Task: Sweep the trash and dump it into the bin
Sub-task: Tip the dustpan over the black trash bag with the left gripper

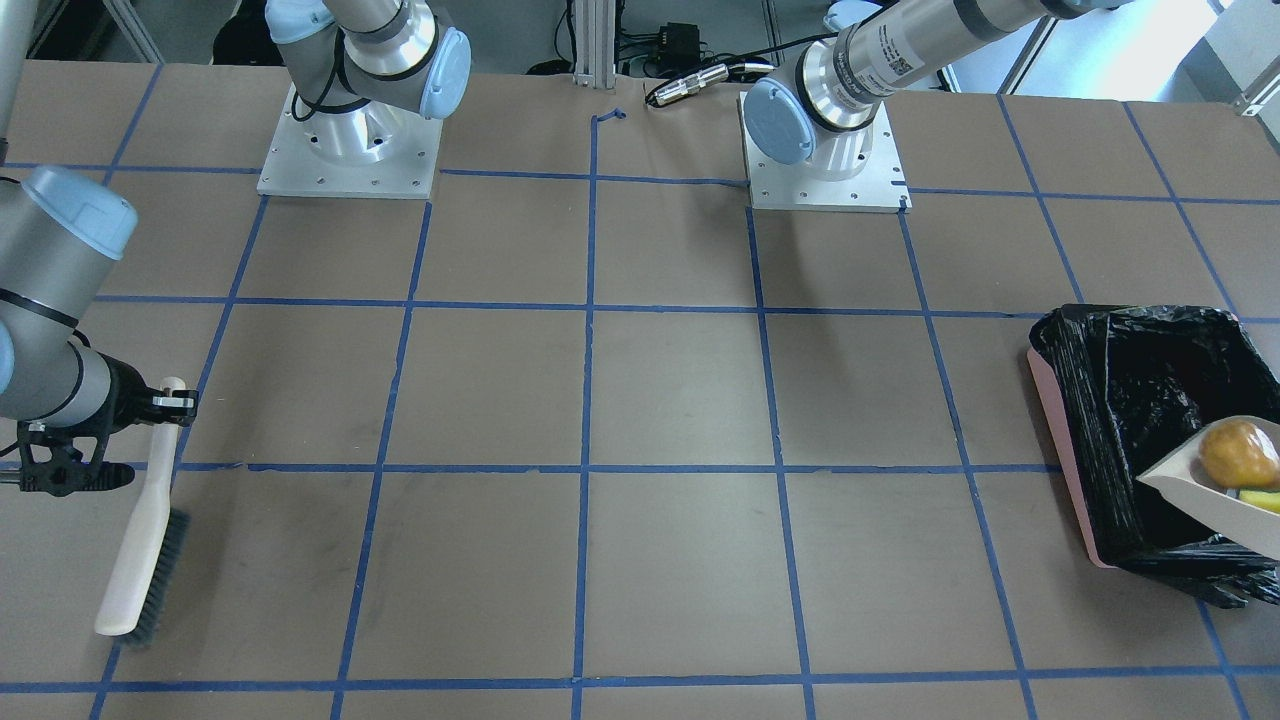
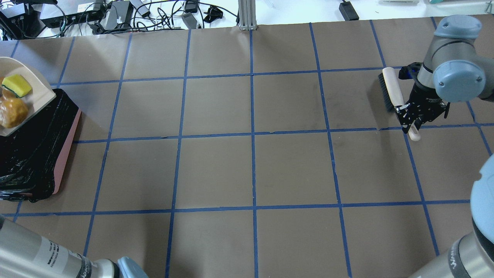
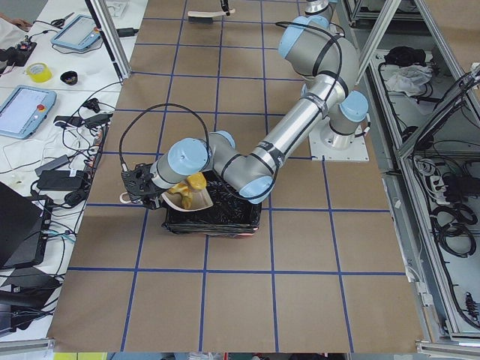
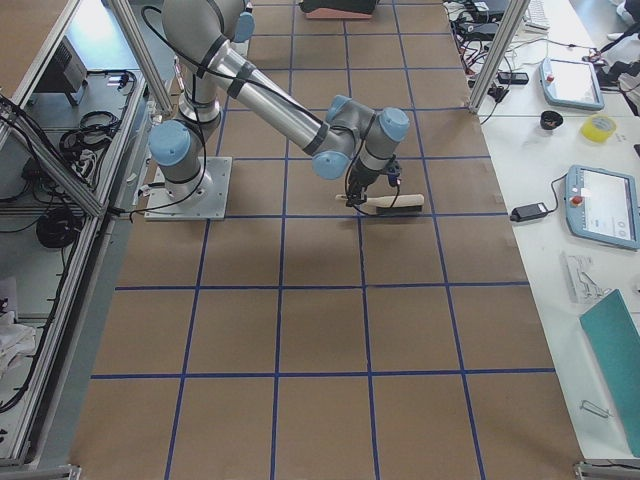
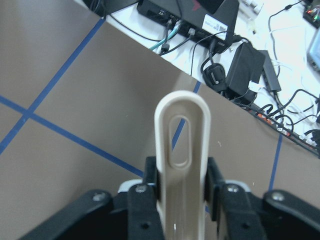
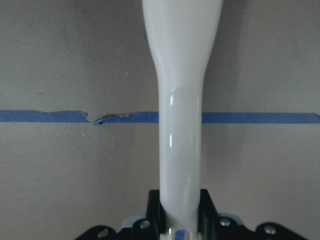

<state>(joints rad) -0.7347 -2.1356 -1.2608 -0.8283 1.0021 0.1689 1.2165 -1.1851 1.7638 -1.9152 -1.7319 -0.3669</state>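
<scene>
My left gripper (image 5: 182, 186) is shut on the handle (image 5: 181, 140) of the beige dustpan (image 1: 1205, 488), which it holds tilted over the bin (image 1: 1058, 440), a pink box lined with a black bag. In the pan lie the amber bread lump (image 1: 1238, 452) and the yellow-green sponge (image 2: 17, 85). I cannot make out whether the bread lump is the croissant. My right gripper (image 1: 170, 402) is shut on the handle of the beige hand brush (image 1: 140, 540), far across the table from the bin. The brush hangs low at the table surface, bristles to the side.
The brown table (image 2: 251, 166) carries a blue tape grid. Both arm bases (image 1: 350, 150) stand at the robot's edge. Cables and power bricks (image 2: 115, 13) lie past the far edge. The bin also shows in the overhead view (image 2: 67, 150).
</scene>
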